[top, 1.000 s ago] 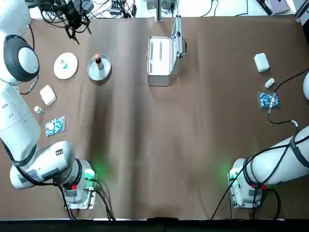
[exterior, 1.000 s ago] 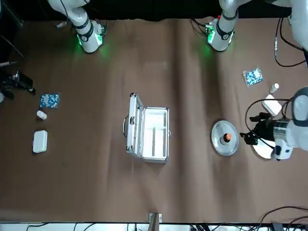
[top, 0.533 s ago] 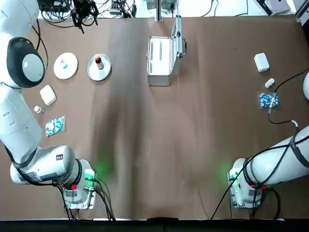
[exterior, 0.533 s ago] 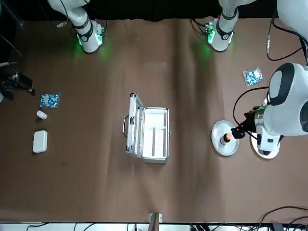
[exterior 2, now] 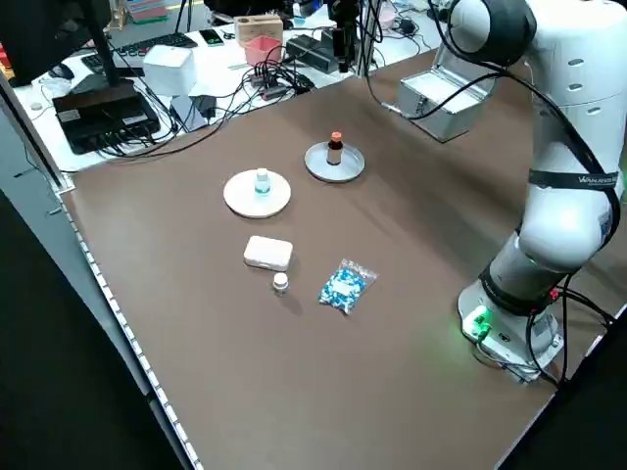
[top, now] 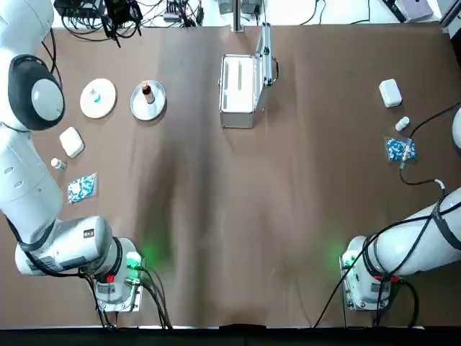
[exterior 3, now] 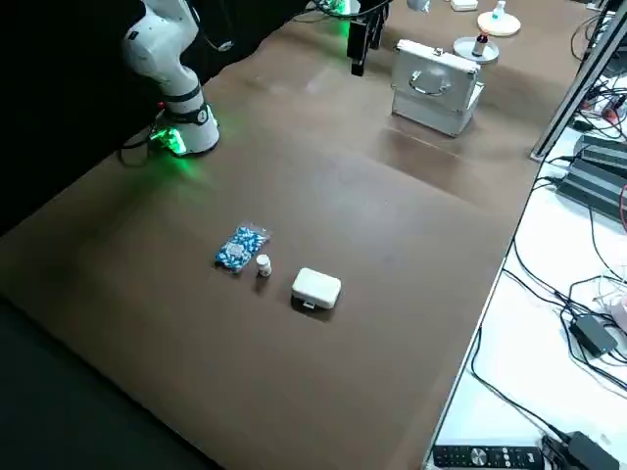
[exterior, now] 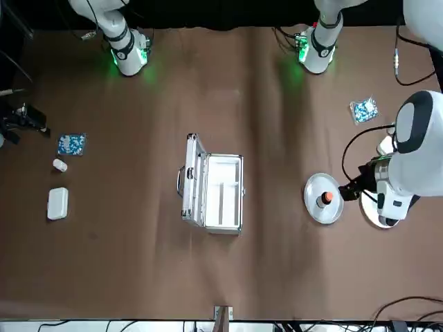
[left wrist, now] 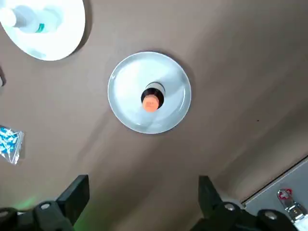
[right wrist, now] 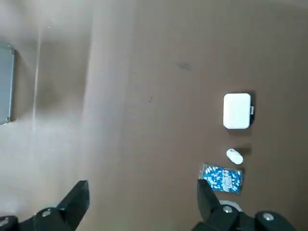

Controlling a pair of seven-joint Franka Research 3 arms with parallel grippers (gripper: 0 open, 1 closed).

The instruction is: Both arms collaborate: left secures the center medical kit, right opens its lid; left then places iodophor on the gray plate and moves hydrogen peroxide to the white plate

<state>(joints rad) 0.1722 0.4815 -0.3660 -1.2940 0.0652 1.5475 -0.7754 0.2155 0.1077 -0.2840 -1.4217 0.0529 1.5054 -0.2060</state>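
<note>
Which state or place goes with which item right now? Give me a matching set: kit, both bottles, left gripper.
Things:
1. medical kit
2. iodophor
3. hydrogen peroxide
4. left gripper

States or places:
A. upright on the white plate
B. open and empty, high above the table
C. lid raised, mid-table
D. upright at the centre of the gray plate

Pairs: 1-C, 2-D, 3-A, 4-B
</note>
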